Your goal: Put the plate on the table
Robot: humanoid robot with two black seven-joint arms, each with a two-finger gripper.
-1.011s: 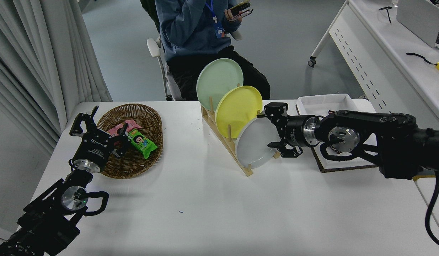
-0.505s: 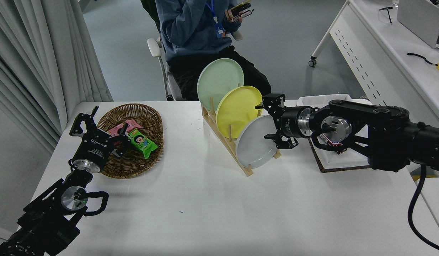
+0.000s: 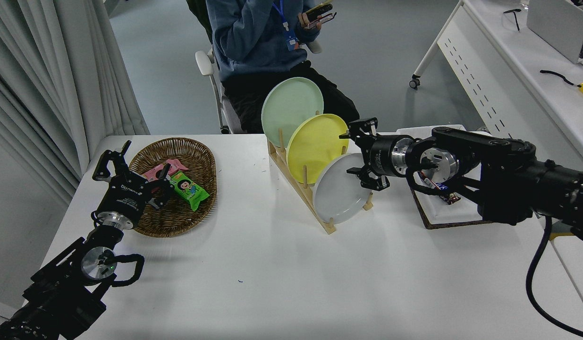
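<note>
the light-grey plate (image 3: 338, 196) stood on edge in the nearest slot of a wooden rack (image 3: 304, 191) near the middle of the white tabletop (image 3: 282, 278), leaning back against the yellow plate (image 3: 316, 146) behind it, with a pale green plate (image 3: 291, 109) in the farthest slot. the right arm reached in from the right edge, and its end effector (image 3: 359, 153) sat at the grey plate's upper right rim with its fingers spread apart, one fingertip (image 3: 353, 171) just over the plate's rim and the other up beside the yellow plate's right edge. it was released, gripping nothing; whether a finger actually touched the grey plate could not be told.

the left end effector (image 3: 130, 167) was parked at the lower left, over the near edge of a wicker basket (image 3: 178, 217), its fingers splayed and empty. the basket held a green snack packet (image 3: 190, 188) and a pink one (image 3: 164, 169). behind the right arm lay a shallow white tray (image 3: 454, 215) with a dark rim, holding a small wrapped item (image 3: 440, 190). a person in a blue top (image 3: 253, 38) sat at the far side, holding a phone (image 3: 319, 12).
</note>
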